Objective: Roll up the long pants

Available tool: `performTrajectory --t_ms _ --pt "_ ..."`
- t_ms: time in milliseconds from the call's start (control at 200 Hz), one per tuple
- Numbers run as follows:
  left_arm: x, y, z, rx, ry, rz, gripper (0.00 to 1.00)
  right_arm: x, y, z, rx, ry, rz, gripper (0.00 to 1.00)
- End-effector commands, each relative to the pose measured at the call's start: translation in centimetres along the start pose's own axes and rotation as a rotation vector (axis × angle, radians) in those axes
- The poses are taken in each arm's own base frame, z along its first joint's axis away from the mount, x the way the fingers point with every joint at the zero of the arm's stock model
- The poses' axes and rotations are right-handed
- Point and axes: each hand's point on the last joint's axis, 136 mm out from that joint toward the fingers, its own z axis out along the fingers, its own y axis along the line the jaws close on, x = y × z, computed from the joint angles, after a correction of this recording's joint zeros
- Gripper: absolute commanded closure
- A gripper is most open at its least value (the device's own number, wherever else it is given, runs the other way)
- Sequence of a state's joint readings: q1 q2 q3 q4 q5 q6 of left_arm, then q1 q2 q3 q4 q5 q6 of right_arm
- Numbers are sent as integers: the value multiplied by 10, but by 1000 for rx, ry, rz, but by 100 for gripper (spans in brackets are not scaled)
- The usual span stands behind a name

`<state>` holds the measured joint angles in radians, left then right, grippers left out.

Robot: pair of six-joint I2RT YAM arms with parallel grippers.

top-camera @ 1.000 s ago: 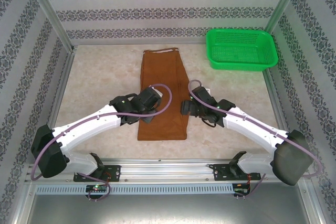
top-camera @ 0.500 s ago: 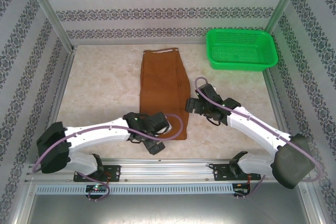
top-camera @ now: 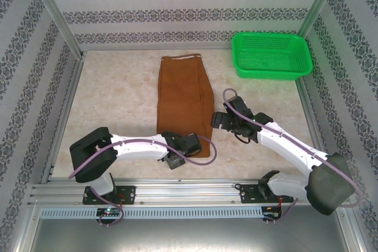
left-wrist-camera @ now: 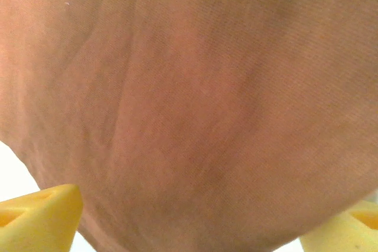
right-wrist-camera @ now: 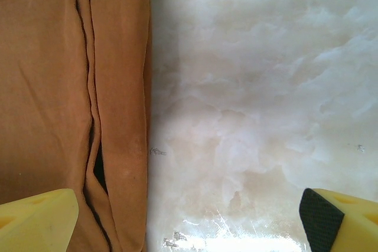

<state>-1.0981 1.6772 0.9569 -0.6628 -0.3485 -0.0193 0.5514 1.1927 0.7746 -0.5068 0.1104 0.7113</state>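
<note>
Top external: long pants [top-camera: 183, 104] lie outside green basket [top-camera: 271, 72]; left claw [left-wrist-camera: 192, 219] and right claw [right-wrist-camera: 189, 216] both gape.

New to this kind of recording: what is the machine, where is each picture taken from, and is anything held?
Two robot arms are bolted at the near edge of the table. The wide picture looks down from above. The other two come from cameras on the wrists, so the yellow tips are each arm's own. Rust-brown long pants lie flat; a green basket stands far right. The left pincer is close over the cloth, the right pincer over the pants' edge. Both are open, holding nothing.
</note>
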Motion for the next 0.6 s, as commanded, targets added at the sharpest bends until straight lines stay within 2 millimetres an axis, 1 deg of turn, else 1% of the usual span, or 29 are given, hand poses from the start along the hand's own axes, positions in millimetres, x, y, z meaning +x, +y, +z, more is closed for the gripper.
performTrajectory --t_ms 0,80,100,130,145,160,165,175,190,215,235,255,310,380,460,595 --pt "-6 7 7 -57 18 38 14 0 -5 -1 -3 -7 32 2" --pt "-5 2 14 -29 53 52 19 0 -7 0 0 -7 42 2" --pt "-4 -2 16 -8 62 63 23 0 -8 0 1 -7 43 2" --pt "-3 -7 18 18 77 72 31 0 -9 0 4 -7 46 2" --pt "-2 -8 20 26 86 76 37 0 -8 0 4 -6 48 2" --pt "-3 -9 21 36 93 76 50 0 -9 0 6 -5 49 2" --pt "-2 -9 21 40 97 76 52 0 -9 0 5 -5 50 2" --pt "-2 -11 22 53 104 77 63 0 -9 0 8 -6 51 2" --pt "-1 -13 23 69 113 78 76 0 -10 -1 10 -5 52 2" --pt "-1 -16 24 93 124 77 88 0 -11 -1 14 -7 53 2" --pt "0 -17 25 104 129 77 95 1 -12 -1 17 -6 55 2" --pt "0 -18 25 112 133 76 100 0 -13 -2 22 -10 56 2" --pt "-4 -20 22 133 124 74 100 1 -16 -3 34 -16 59 2" --pt "-15 -24 12 176 94 66 100 1 -21 -5 49 -26 67 2" --pt "-31 -21 -6 205 55 49 100 3 -28 -7 63 -33 72 2" --pt "-60 -20 -40 280 17 45 100 3 -40 -14 87 -56 87 2"
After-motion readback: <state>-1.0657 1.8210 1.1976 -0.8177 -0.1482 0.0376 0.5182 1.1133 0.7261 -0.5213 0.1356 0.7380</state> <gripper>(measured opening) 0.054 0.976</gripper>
